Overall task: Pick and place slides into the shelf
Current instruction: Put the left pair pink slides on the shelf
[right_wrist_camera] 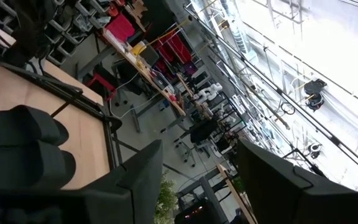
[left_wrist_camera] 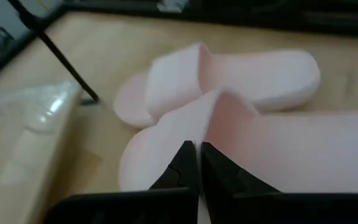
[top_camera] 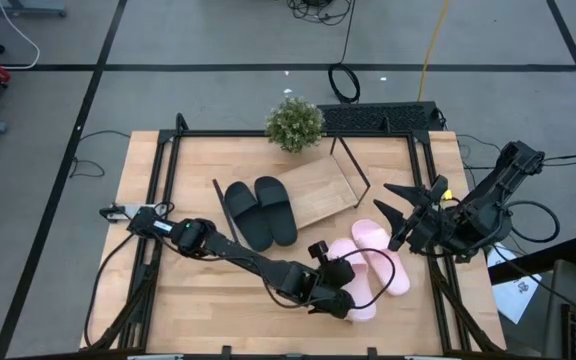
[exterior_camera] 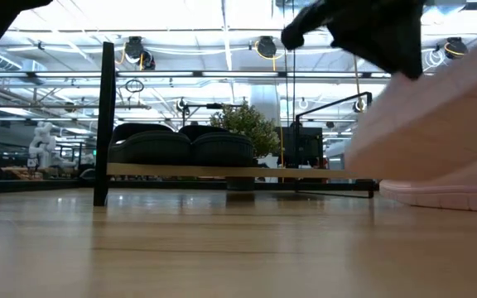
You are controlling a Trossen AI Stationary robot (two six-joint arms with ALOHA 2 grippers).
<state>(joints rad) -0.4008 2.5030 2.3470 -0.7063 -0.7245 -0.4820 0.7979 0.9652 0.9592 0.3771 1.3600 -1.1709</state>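
Light-wood table [top_camera: 198, 290] — cluttered workshop, seemingly, behind the shelf [exterior_camera: 222, 171].

High view: overhead, straight down on whole table [top_camera: 218, 300].
Low view: tabletop level, facing shelf [exterior_camera: 222, 171].
Left wrist view: very close above pink slides [left_wrist_camera: 241, 81].
Right wrist view: tilted up, into room.
Shared: shelf, high and low views.

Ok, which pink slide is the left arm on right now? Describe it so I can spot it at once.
Start at the shelf in the middle of the table, with the black pair on its left half. Two pink slides are in front of its right end. The left gripper is shut on the pink slide nearer the front edge; its partner, nearer the right gripper, lies free.
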